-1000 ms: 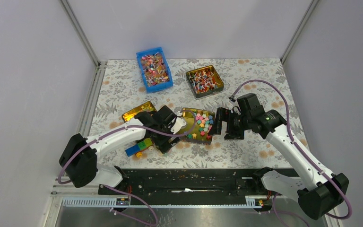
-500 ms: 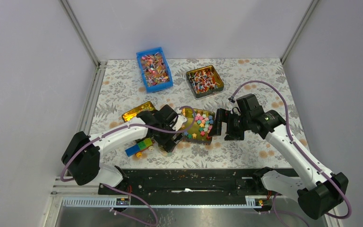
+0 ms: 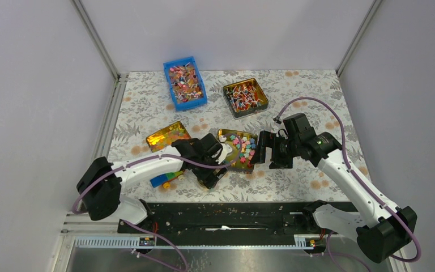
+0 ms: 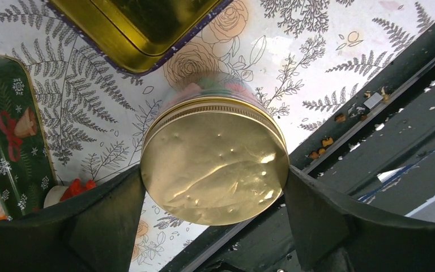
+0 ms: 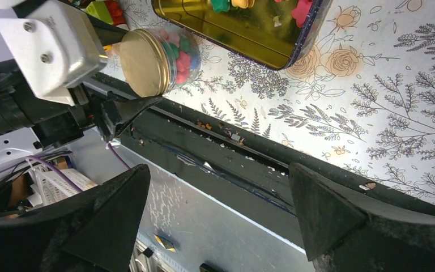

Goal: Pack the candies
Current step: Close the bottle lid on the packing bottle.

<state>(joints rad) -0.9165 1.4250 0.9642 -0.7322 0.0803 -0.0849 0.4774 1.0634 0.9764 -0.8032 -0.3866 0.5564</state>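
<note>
Small star-shaped candies [image 3: 241, 147] in mixed colours lie in an open gold tin [image 3: 230, 161] at mid-table. More candies [image 5: 180, 52] fill a clear jar with a gold lid [image 4: 214, 161], held upright just above the table's near edge. My left gripper [image 4: 214, 177] is shut on this jar [image 5: 147, 62], a finger on each side of the lid. My right gripper [image 3: 263, 148] stands open and empty just right of the tin, and its wrist view shows nothing between its fingers [image 5: 317, 209].
A blue bin [image 3: 185, 83] and a dark tin [image 3: 245, 97], both with wrapped sweets, sit at the back. An open gold tin of candies lies behind the left arm, with toy blocks [image 3: 167, 178] under it. A green Christmas-patterned tin [image 4: 11, 130] is nearby. A black rail [image 3: 232, 209] runs along the near edge.
My left arm has carried the jar right and toward the near edge, uncovering more of the gold tin on the left. The right arm has not moved.
</note>
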